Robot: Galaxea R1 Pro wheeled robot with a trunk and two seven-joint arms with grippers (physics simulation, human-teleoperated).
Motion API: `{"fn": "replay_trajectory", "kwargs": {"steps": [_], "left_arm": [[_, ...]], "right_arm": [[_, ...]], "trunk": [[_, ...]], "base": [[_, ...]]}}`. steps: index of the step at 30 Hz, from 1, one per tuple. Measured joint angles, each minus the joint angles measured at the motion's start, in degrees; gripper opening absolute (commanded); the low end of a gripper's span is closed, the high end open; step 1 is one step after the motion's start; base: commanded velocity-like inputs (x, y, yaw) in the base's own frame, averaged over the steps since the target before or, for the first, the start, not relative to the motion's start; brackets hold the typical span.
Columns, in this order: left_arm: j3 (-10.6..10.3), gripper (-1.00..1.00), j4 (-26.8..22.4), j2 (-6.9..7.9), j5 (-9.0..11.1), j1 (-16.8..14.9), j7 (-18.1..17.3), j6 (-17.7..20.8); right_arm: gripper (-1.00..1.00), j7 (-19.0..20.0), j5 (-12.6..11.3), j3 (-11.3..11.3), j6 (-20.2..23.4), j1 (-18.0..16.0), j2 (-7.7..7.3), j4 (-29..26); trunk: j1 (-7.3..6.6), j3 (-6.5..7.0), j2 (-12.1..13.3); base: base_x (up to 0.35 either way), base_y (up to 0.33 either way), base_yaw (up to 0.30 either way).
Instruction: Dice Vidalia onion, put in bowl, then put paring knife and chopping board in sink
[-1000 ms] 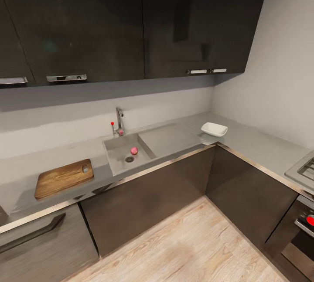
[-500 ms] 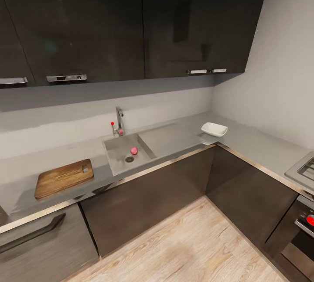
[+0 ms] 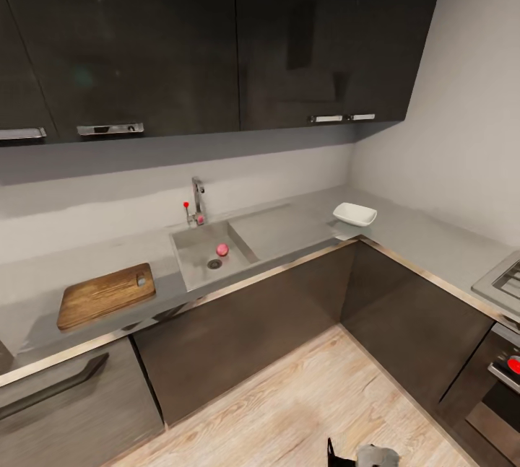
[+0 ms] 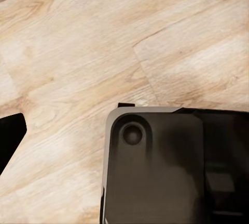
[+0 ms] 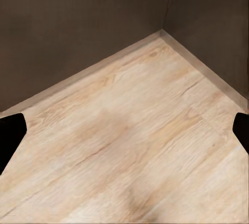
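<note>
Vidalia onion (image 3: 222, 250) sits in sink (image 3: 195, 259) beside drain, untouched. Chopping board (image 3: 105, 295) on tabletop (image 3: 289, 225) left of sink, bowl (image 3: 354, 214) right. Step: approach. Right hand (image 5: 124, 130) fingers spread wide over floor; left hand state: cannot tell. Next: roll closer, reach for onion.

a home kitchen: an l-shaped grey countertop (image 3: 289, 225) with a sink (image 3: 198, 254) and tap (image 3: 197, 196), dark wall cabinets (image 3: 217, 34) above, a stove (image 3: 502, 279) at the corner, wood plank floor (image 3: 310, 409).

Dark cabinets (image 3: 180, 41), wooden floor (image 3: 303, 409), stove (image 3: 505, 283)
</note>
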Motion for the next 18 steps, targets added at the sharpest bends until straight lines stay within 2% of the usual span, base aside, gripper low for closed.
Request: {"fn": "replay_trajectory", "kwargs": {"steps": [2, 4, 5, 8, 10, 13, 16, 17, 18], "left_arm": [[0.0, 1.00, 0.1, 0.00, 0.0, 0.0, 0.0, 0.0], [0.0, 1.00, 0.1, 0.00, 0.0, 0.0, 0.0, 0.0], [0.0, 1.00, 0.1, 0.00, 0.0, 0.0, 0.0, 0.0], [0.0, 1.00, 0.1, 0.00, 0.0, 0.0, 0.0, 0.0], [0.0, 1.00, 0.2, 0.00, 0.0, 0.0, 0.0, 0.0], [0.0, 1.00, 0.3, -0.01, 0.0, 0.0, 0.0, 0.0], [0.0, 1.00, 0.3, -0.06, 0.0, 0.0, 0.0, 0.0], [0.0, 1.00, 0.3, -0.12, 0.0, 0.0, 0.0, 0.0], [0.0, 1.00, 0.3, -0.17, 0.0, 0.0, 0.0, 0.0]], "right_arm": [[1.00, -2.0, 1.5, 0.0, 4.4, -0.1, -0.07, -6.1], [1.00, -3.9, 4.5, -0.1, 9.9, -0.6, -0.12, -13.1], [1.00, -4.3, 5.2, -0.2, 11.2, -0.8, -0.12, -14.8], [1.00, -6.1, 7.9, -2.2, 19.5, -4.6, -0.01, -21.7], [1.00, -6.7, 8.7, -3.9, 25.3, -9.3, 0.06, -23.7], [1.00, -7.0, 9.1, -5.0, 32.0, -17.2, 0.09, -24.6], [1.00, -7.1, 9.1, -5.5, 36.4, -25.0, 0.11, -24.4], [1.00, -7.0, 8.9, -6.7, 38.2, -28.9, 0.14, -23.9], [1.00, -6.9, 8.8, -7.3, 38.7, -30.3, 0.15, -23.8]], "trunk": [[0.00, 0.00, 0.0], [0.00, 0.00, 0.0], [0.00, 0.00, 0.0], [0.00, 0.01, 0.0], [0.00, 0.01, 0.0], [0.00, 0.01, 0.0], [0.00, 0.01, 0.0], [0.00, 0.01, 0.0], [-0.01, 0.00, 0.0]], "base": [[0.000, 0.000, 0.000], [0.000, 0.000, 0.000], [0.000, 0.000, 0.000], [0.000, 0.000, 0.000], [0.000, 0.000, 0.000], [0.000, 0.000, 0.000], [0.011, -0.013, 0.000], [0.054, -0.058, 0.000], [0.103, -0.097, 0.000]]}}
